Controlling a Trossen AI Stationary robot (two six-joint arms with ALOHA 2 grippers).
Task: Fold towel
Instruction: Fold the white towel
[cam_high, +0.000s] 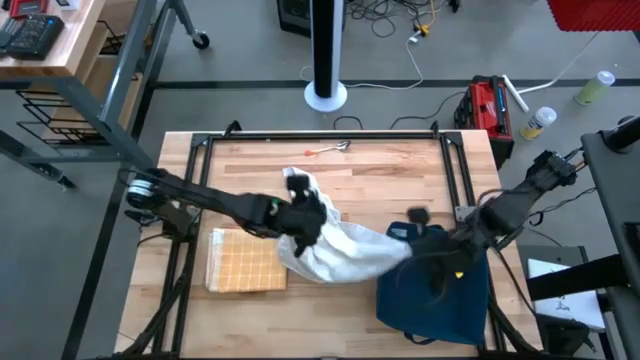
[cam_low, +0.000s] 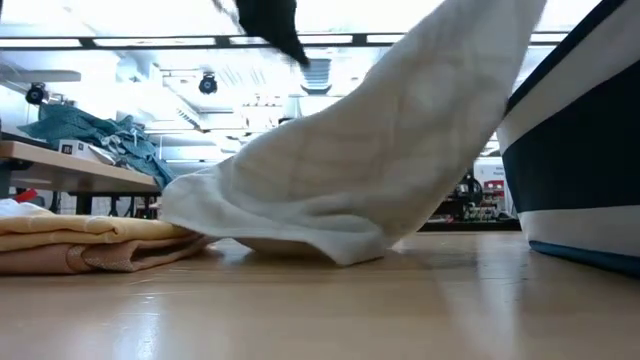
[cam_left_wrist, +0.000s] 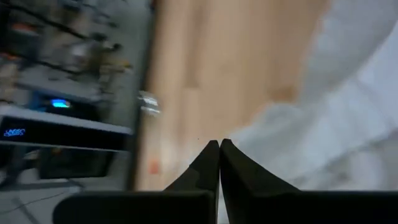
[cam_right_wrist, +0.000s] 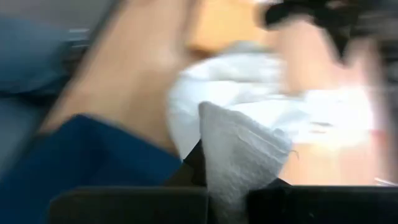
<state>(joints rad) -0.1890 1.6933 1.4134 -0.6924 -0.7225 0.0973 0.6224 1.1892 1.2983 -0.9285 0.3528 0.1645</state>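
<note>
You are working in a lab or workshop — a wooden table (cam_high: 380, 170) in a black metal frame on a grey concrete floor (cam_high: 250, 90), loose cables (cam_high: 390, 15) trailing behind, a red toolbox (cam_high: 487, 105), spray bottles (cam_high: 540, 122) — with bright ceiling strip lights (cam_low: 150, 40) and cluttered benches (cam_low: 70, 165) beyond.

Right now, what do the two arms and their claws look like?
Both arms are dark, slim and jointed, made of black tubular links. The left claw ends in two black tapered fingers meeting at a point. The right claw is black too, with a small yellow mark on the arm just behind it and cables near its base.
</note>
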